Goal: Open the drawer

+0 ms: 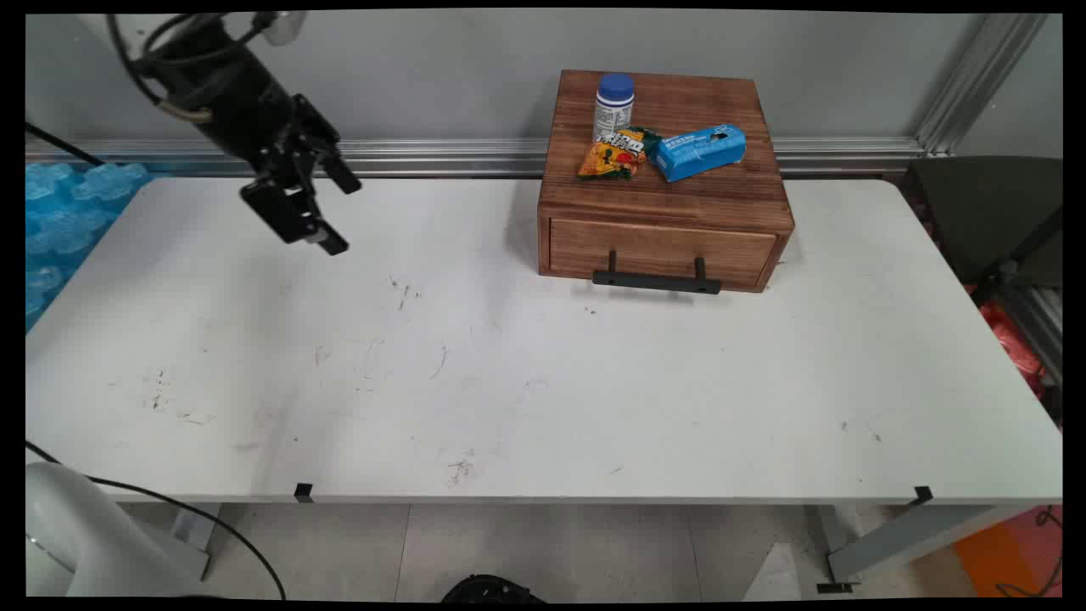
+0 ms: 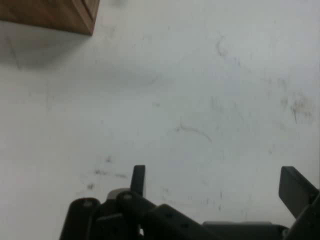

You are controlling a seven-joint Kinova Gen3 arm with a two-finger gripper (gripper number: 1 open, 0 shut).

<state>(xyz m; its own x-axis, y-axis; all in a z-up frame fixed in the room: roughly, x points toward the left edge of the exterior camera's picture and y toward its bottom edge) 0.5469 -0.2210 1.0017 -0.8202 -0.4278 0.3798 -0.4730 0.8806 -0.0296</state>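
Note:
My black gripper (image 1: 337,214) hangs above the table's far left part, open, with nothing between its fingers. In the hand view the gripper (image 2: 217,182) shows two fingers spread wide over bare, scuffed white tabletop (image 2: 200,100). A wooden drawer box (image 1: 664,182) with a black handle (image 1: 656,280) stands at the back centre-right, its drawer shut. On its top sit a white bottle with a blue cap (image 1: 613,106), an orange snack packet (image 1: 612,156) and a blue packet (image 1: 702,151). A corner of the box (image 2: 50,15) shows at the hand view's upper left.
Blue bubble wrap (image 1: 68,212) lies past the table's left edge. A dark chair (image 1: 988,216) and red items (image 1: 1010,339) are off the right side. An aluminium rail (image 1: 424,157) runs along the wall behind the table.

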